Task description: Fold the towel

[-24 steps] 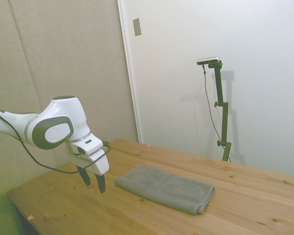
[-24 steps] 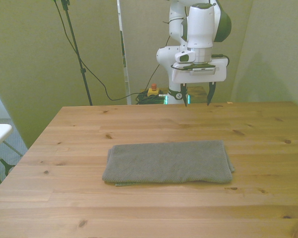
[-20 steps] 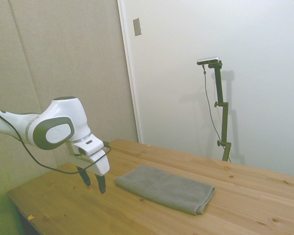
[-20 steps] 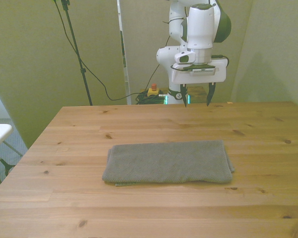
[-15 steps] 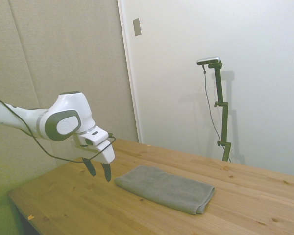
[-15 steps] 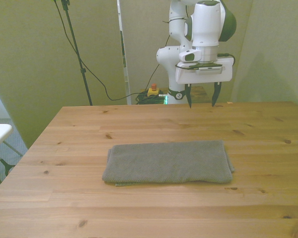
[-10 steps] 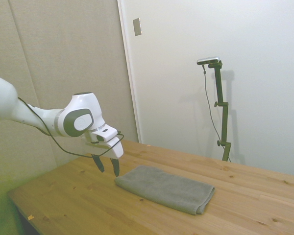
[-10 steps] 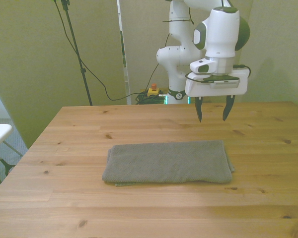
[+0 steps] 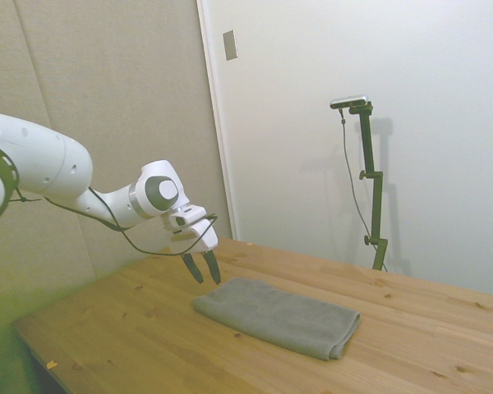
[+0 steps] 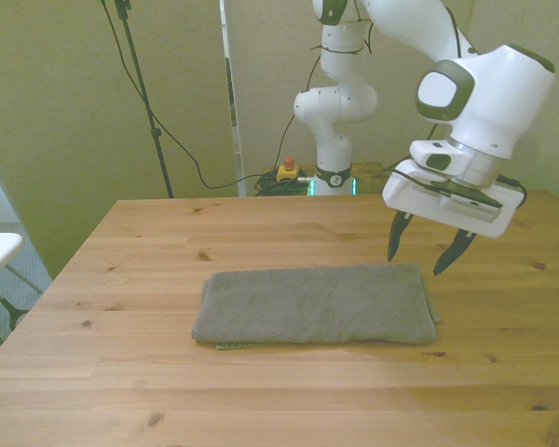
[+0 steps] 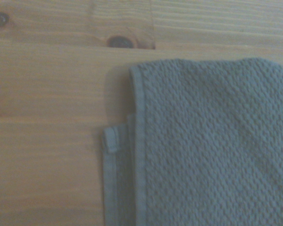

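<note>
The towel (image 10: 315,304) lies flat just under the parted jaws.

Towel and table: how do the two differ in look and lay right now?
The towel is grey with a nubbly weave, clear in the wrist view; the table is pale wood with straight grain and dark knots. The towel is layered, a lower hem poking out past the top edge at one end; the table is one flat surface. The towel covers only a middle patch; the table spreads bare all round it. Both are rectangular and lie flat. The hand hangs open above the towel's end.
</note>
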